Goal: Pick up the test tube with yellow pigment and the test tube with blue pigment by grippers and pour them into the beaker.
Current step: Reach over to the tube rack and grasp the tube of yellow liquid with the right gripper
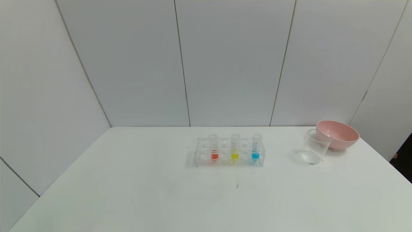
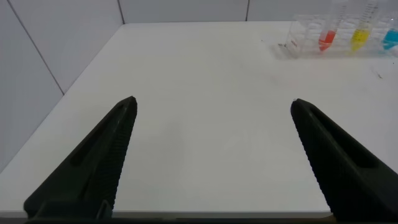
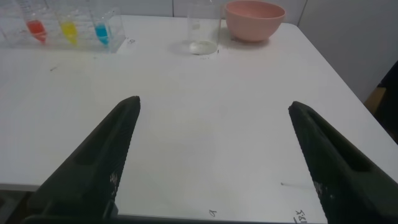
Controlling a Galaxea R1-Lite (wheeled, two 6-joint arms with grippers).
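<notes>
- Centrally, toward the far edge of the white worktop (image 1: pixel 128 193), a clear rack (image 1: pixel 229 158) stands with three tubes upright in a row.
- Red-orange tube (image 1: pixel 214 148) sits at the rack's left end; the test tube with yellow pigment (image 1: pixel 235 147) is in the middle; the test tube with blue pigment (image 1: pixel 256 147) is at the right end.
- Beaker (image 1: pixel 314 151) stands near the far right corner, well apart from the rack, clear and seemingly without liquid.
- Pink bowl (image 1: pixel 338 134) sits just behind the beaker, nearer the corner; whether they touch cannot be told.
- Open worktop lies between both grippers and the rack; nothing stands in the way.
- Neither arm shows in the head view; both hang low by the near edge.
- Left gripper (image 2: pixel 211 106) points across the worktop toward the far edge, left of the rack, jaws spread wide, nothing between them, touching nothing.
- Right gripper (image 3: pixel 214 106) faces the far edge with beaker and bowl ahead, jaws likewise spread wide and holding nothing.
</notes>
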